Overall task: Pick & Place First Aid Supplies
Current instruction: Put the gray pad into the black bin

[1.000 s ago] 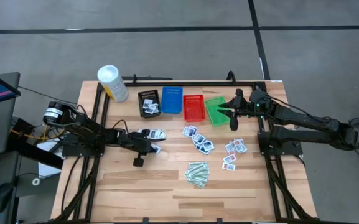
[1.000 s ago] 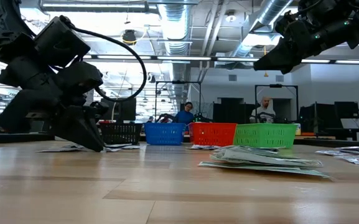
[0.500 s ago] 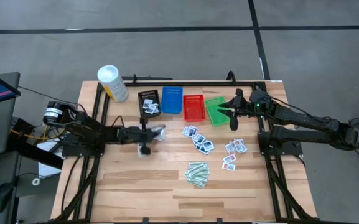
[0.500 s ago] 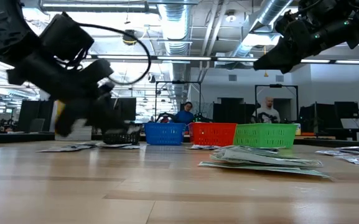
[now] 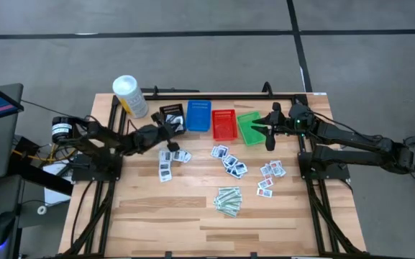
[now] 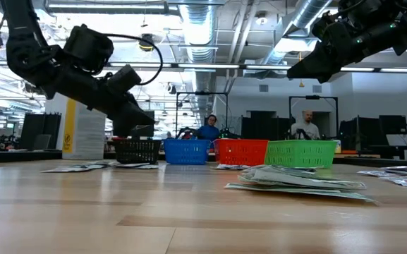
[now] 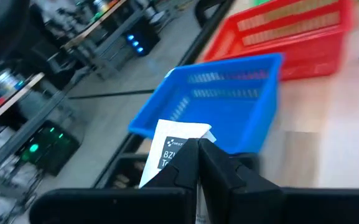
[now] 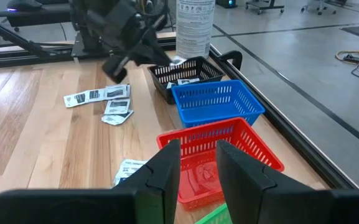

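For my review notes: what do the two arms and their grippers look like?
Both arms are black and jointed. The left arm has a looping black cable and a silver-and-black round unit at its base. The right gripper has two broad, blunt dark fingers; the left gripper narrows to a wedge.

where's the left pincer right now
In the high view the left pincer is over the black basket at the table's far left, shut on a white packet, beside the blue basket.

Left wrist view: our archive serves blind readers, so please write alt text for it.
The left gripper, jaws shut on a white packet with dark print, hangs just short of a blue basket. A red basket stands beyond it on the wooden table.
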